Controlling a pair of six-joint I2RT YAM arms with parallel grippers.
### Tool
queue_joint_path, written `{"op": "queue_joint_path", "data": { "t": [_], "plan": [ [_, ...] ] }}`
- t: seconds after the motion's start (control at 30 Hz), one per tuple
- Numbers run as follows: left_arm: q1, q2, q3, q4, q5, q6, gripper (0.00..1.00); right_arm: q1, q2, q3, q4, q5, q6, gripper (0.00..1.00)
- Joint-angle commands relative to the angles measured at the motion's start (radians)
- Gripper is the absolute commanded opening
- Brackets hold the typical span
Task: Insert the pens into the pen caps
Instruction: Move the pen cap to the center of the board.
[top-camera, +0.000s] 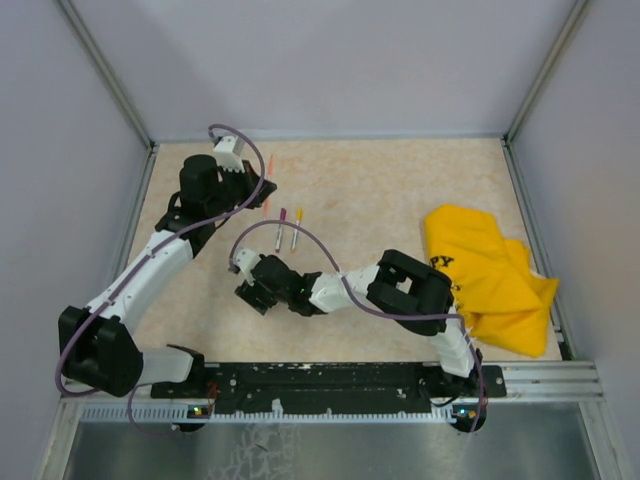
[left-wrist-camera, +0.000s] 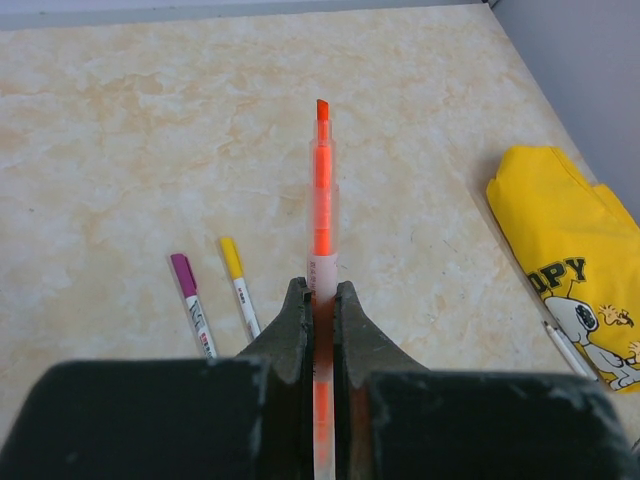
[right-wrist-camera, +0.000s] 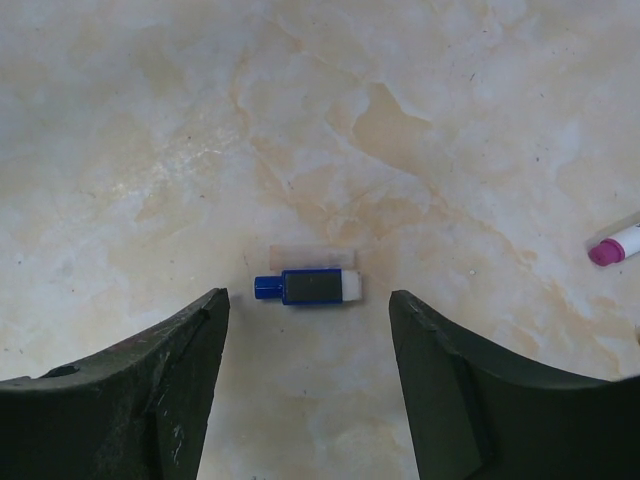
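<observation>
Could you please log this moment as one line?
left tool: shut on orange pen | right tool: open at blue cap | capping: pending

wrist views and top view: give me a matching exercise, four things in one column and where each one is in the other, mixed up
Things:
1 orange pen
2 dark blue pen cap
3 purple-capped pen
4 yellow cloth

Places:
A on the table below the open right gripper
B clamped in the shut left gripper, tip bare
C bunched at the table's right edge
D lying beside the yellow-capped pen

Pairs: 1-B, 2-A, 3-D, 4-C
</observation>
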Motion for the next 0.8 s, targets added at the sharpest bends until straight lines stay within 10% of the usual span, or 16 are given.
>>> {"op": "queue_joint_path", "data": {
  "t": [0.0,0.77],
  "plan": [
    [0.006,0.001,0.022,0.004,0.018,-0.003,0.0,0.019,0.012,0.053,-0.003,0.043,-0.026,0.65],
    [0.006,0.009,0.024,0.006,0.032,-0.007,0.0,0.021,0.052,0.072,-0.025,0.08,0.028,0.56]
  ]
}}
